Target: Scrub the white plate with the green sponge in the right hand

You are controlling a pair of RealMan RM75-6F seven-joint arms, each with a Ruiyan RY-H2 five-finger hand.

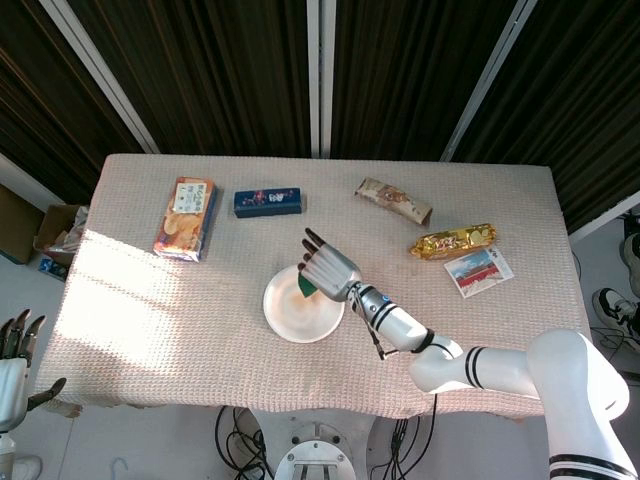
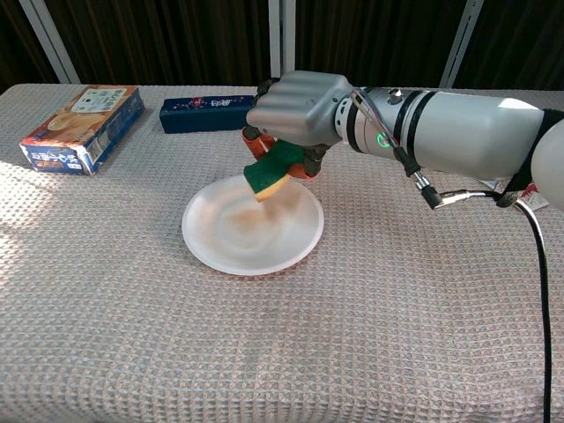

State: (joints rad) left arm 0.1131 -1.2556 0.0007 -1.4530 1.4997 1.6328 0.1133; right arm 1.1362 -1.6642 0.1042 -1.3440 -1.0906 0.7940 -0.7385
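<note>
So the right hand (image 2: 295,110) has its fingers curled down around the sponge (image 2: 270,171), gripping it from above. The sponge is green on top with a yellow underside, and it hangs tilted, with its lower corner dipping toward the far part of the plate (image 2: 253,231). Can't really tell from the chest view if that corner is touching the plate or just above it. From the head view the right hand (image 1: 327,270) sits over the plate's (image 1: 303,309) far right edge, and only a sliver of green sponge (image 1: 303,287) pokes out from under it.

The plate is white, round, sits flat about mid-tabletop (image 2: 132,335), and has a faint brownish smear across its middle.

The left hand (image 1: 14,362) is way off at the bottom left corner of the head view, beside the tabletop's left edge, fingers apart and holding nothing.

Further out: a blue box (image 2: 208,114) lies just behind the plate, and a cracker box (image 2: 85,127) sits to its left. On the right side in the head view there's a brown snack pack (image 1: 393,201), a gold wrapper (image 1: 452,241) and a red-and-white packet (image 1: 479,271) just beside that, all well apart from the plate.
</note>
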